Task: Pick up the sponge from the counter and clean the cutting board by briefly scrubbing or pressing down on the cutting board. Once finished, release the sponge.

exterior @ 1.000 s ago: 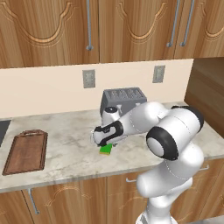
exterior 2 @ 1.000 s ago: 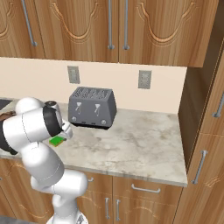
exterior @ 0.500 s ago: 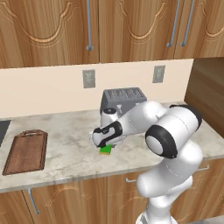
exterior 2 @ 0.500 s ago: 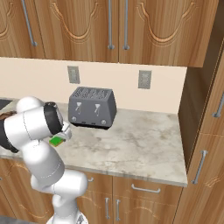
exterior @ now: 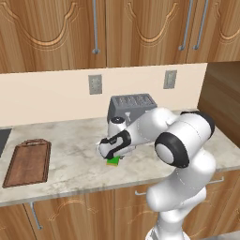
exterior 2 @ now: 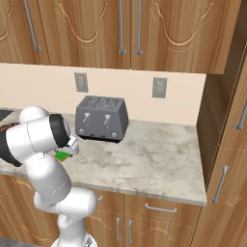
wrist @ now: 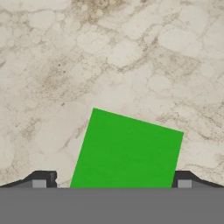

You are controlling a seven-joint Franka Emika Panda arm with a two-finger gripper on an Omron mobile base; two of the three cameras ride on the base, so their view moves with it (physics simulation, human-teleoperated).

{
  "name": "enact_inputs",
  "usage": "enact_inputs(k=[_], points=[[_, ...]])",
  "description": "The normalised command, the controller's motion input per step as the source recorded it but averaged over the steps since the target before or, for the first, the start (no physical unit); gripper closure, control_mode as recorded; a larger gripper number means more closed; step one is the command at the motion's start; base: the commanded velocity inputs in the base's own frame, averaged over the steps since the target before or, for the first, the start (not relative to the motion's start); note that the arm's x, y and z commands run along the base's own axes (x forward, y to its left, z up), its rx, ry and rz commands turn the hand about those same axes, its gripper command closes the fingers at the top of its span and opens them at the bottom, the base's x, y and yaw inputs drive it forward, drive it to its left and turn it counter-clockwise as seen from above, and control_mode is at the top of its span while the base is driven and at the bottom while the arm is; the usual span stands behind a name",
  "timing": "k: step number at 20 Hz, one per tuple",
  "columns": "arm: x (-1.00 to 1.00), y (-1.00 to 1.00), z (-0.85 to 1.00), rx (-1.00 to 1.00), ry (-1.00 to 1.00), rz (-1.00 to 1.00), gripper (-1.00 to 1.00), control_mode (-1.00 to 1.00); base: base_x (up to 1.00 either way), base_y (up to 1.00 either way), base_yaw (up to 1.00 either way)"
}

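While the gripper is seen in the hand view with its fingertips spread wide to either side of the sponge, nothing is yet pinched, and the green block lies flat on the counter between them, slightly skewed to the finger line. A good grasp would probably be had if the hand were lowered squarely and the wrist turned a little before the fingers are closed. Beyond, in the left base view, the cutting board is seen well apart to the left, and behind the arm a toaster stands by the wall.
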Motion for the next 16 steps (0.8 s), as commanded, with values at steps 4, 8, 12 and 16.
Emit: enact_inputs(k=[4,8,12,16], points=[[0.00,0.00,0.00,0.00,0.00,0.00,1.00,-1.00,0.00,0.00,0.00],[0.00,0.00,0.00,0.00,0.00,0.00,1.00,-1.00,0.00,0.00,0.00],[0.00,0.00,0.09,0.00,0.00,0.00,1.00,-1.00,0.00,0.00,0.00],[-0.02,-0.21,0.43,0.00,0.00,0.00,1.00,-1.00,0.00,0.00,0.00]])
